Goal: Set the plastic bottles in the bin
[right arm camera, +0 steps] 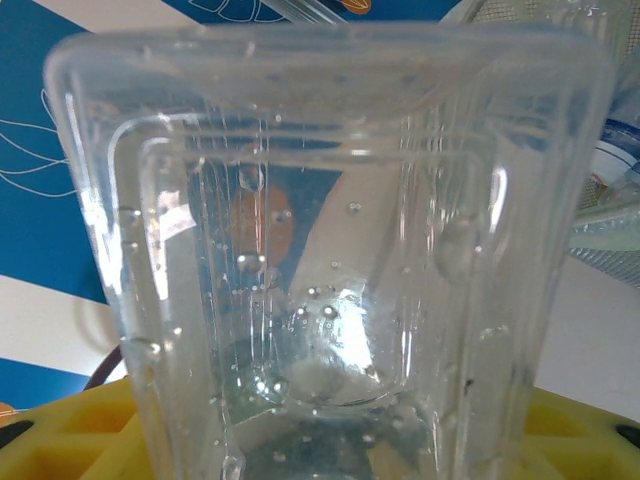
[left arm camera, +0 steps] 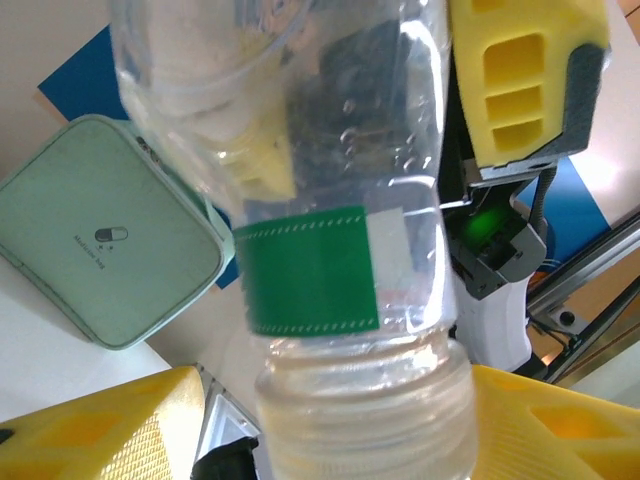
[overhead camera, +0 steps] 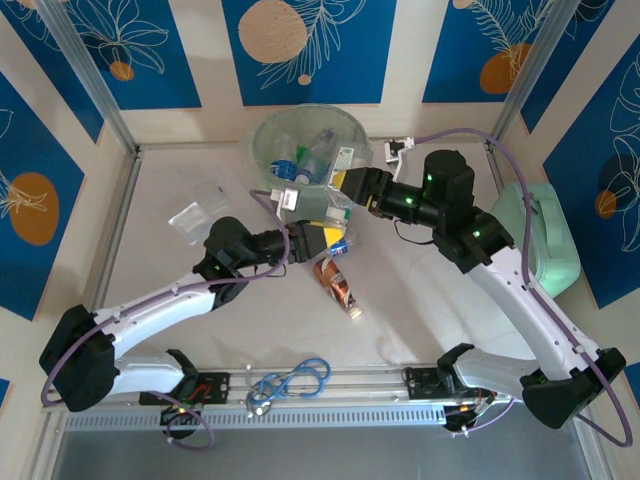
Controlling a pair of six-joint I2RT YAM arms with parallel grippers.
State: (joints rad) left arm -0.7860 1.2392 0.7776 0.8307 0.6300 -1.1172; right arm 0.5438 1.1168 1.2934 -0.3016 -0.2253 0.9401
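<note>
A clear plastic bottle with a green label hangs just in front of the bin, a pale-green bucket holding several bottles. My right gripper is shut on the bottle's square base end. My left gripper is open around its ribbed neck end. The right finger touches the bottle and a gap shows at the left finger. A brown bottle lies on the table below the grippers. A blue-capped bottle lies beside my left gripper.
A flattened clear plastic piece lies at the left. The coiled blue cable sits at the near edge. The mint-green case stands at the right wall and shows behind the bottle. Side walls close in the table.
</note>
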